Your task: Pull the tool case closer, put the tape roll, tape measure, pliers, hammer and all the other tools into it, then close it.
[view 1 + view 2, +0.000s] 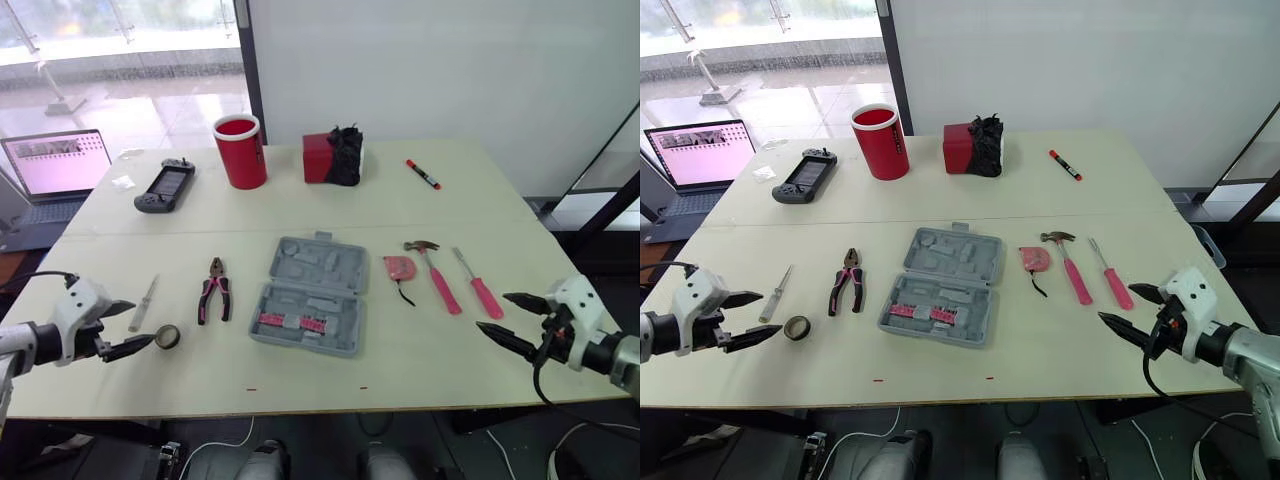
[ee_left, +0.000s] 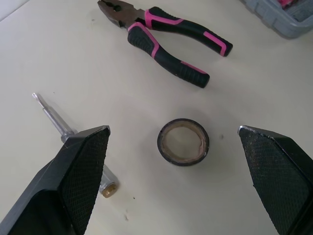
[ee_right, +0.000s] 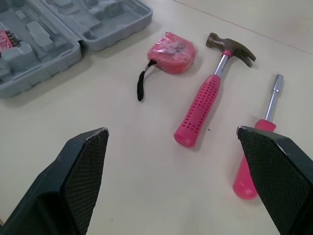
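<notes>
1. Holding the left gripper [image 1: 138, 325] spread wide and empty at the near left of the table [image 1: 420, 350], pointing at the tape roll [image 1: 167, 337] lying flat just beyond the fingertips.
2. Holding the right gripper [image 1: 493, 312] spread and empty too, at the near right, apart from the hammer [image 1: 436, 274] and the pink screwdriver [image 1: 477, 284] lying side by side ahead of it.
3. Finding the tool case [image 1: 308, 296] lying open in the middle of the table, lid folded back toward the far side, pink bits showing in the near half; judging it not yet pulled close.
4. Judging the step in hand as taking the tape roll: lowering with a finger on each side of the ring, closing across its width, then lifting straight up before carrying it to the case.
5. Minding the small clear-handled screwdriver [image 1: 143, 303] lying near the roll on its far left; risking a nudge there by lowering too wide.
6. Watching the pliers [image 1: 214, 291] lying between the roll and the case, right on the carrying path; clearing them by lifting high enough.
7. Noting the tape measure [image 1: 398, 268] lying just right of the case, beside the hammer head, black strap trailing toward the near edge.
8. Leaving the far-side things alone: red cup [image 1: 240, 151], red box [image 1: 320, 158] with a black bundle against it, marker [image 1: 423, 174], game controller [image 1: 165, 186], and a laptop [image 1: 55, 165] off the far left corner.
</notes>
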### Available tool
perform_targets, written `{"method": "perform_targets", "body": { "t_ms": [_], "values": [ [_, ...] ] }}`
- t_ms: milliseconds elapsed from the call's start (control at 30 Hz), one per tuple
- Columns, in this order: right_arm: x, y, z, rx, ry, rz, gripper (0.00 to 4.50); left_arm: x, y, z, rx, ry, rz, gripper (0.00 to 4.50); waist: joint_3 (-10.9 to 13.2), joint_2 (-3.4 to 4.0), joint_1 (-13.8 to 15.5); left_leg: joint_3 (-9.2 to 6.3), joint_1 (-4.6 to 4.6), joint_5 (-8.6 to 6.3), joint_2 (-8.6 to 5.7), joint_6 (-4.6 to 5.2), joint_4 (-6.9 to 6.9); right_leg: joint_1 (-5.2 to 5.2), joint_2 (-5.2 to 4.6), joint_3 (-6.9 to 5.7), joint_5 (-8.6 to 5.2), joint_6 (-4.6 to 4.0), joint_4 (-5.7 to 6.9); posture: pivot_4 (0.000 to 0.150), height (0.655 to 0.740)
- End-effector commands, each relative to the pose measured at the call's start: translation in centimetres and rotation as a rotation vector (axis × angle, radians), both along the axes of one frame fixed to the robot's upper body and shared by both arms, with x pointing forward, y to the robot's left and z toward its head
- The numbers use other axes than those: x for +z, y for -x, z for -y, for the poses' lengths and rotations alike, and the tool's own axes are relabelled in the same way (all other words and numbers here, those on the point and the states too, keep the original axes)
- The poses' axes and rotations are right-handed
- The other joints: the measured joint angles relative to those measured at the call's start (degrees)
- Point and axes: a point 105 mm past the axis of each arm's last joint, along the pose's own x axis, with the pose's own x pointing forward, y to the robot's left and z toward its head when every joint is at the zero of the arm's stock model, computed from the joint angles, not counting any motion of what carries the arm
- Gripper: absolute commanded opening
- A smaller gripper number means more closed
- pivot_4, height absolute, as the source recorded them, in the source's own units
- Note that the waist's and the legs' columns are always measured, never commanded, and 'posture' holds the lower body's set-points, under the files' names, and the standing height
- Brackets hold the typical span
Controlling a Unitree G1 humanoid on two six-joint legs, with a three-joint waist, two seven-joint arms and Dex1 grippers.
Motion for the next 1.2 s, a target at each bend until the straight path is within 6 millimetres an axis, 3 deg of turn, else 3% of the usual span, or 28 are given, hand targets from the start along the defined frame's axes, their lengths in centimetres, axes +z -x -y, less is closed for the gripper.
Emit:
{"method": "perform_targets", "body": {
  "t_ms": [33, 333, 600, 700, 833, 1067, 1167, 1200],
  "values": [
    [1.4, -0.2, 0.7, 0.005, 0.031, 0.06, 4.5, 1.9, -0.1, -1.1, 0.019, -0.007, 0.043, 4.42, 0.0, 0.0, 0.0, 0.0, 0.0, 0.0, 0.0, 0.0, 0.0, 0.0, 0.0, 0.0, 0.0, 0.0, 0.0, 0.15, 0.74],
    [1.3, -0.9, 0.3, 0.051, 0.027, 0.054, 4.5, 2.8, -0.4, -1.1, 0.052, 0.031, 0.102, 4.42, 0.0, 0.0, 0.0, 0.02, 0.01, 0.0, 0.01, 0.0, 0.0, -0.01, 0.0, 0.02, 0.0, 0.0, 0.02, 0.15, 0.74],
    [3.6, -1.5, -4.8, 0.239, -0.028, -0.013, 4.5, 3.9, 0.3, -1.0, 0.101, 0.076, 0.112, 4.42, 0.0, 0.01, -0.1, 0.1, 0.01, 0.0, 0.07, 0.0, 0.0, -0.08, 0.02, 0.09, 0.0, 0.0, 0.08, 0.15, 0.74],
    [4.6, -2.1, -6.6, 0.296, -0.045, -0.029, 4.5, 4.6, 0.9, 0.6, 0.072, 0.132, 0.118, 4.42, 0.0, 0.01, 0.0, 0.16, 0.0, 0.0, 0.11, 0.0, 0.0, -0.12, -0.01, 0.13, 0.01, 0.0, 0.07, 0.15, 0.74],
    [6.1, -3.1, -10.2, 0.391, -0.041, -0.021, 4.5, 4.9, 2.2, 4.7, -0.027, 0.178, 0.115, 4.42, 0.0, 0.01, 0.1, 0.23, -0.04, -0.01, 0.21, -0.01, 0.0, -0.15, -0.1, 0.16, 0.01, 0.0, 0.03, 0.15, 0.74],
    [5.5, -5.1, -13.2, 0.413, 0.07, -0.038, 4.5, 4.9, 0.8, 9.7, -0.067, 0.182, 0.183, 4.42, 0.0, -0.03, 0.6, 0.3, -0.06, -0.01, 0.05, -0.01, 0.02, -0.19, -0.13, 0.19, 0.01, 0.01, 0.01, 0.15, 0.74],
    [4.6, -7.0, -13.5, 0.353, 0.126, -0.008, 3.66, 4.6, -1.2, 10.6, -0.075, 0.159, 0.214, 3.61, 0.0, -0.03, 0.6, 0.33, -0.05, -0.01, 0.01, -0.01, 0.03, -0.21, -0.1, 0.19, 0.02, 0.01, 0.03, 0.15, 0.74],
    [4.3, -7.6, -13.5, 0.331, 0.126, 0.0, 3.12, 4.2, -1.9, 11.1, -0.094, 0.146, 0.211, 3.05, 0.0, -0.03, 0.6, 0.32, -0.05, 0.0, 0.01, -0.01, 0.04, -0.22, -0.08, 0.18, 0.02, 0.01, 0.04, 0.15, 0.74]
  ]
}}
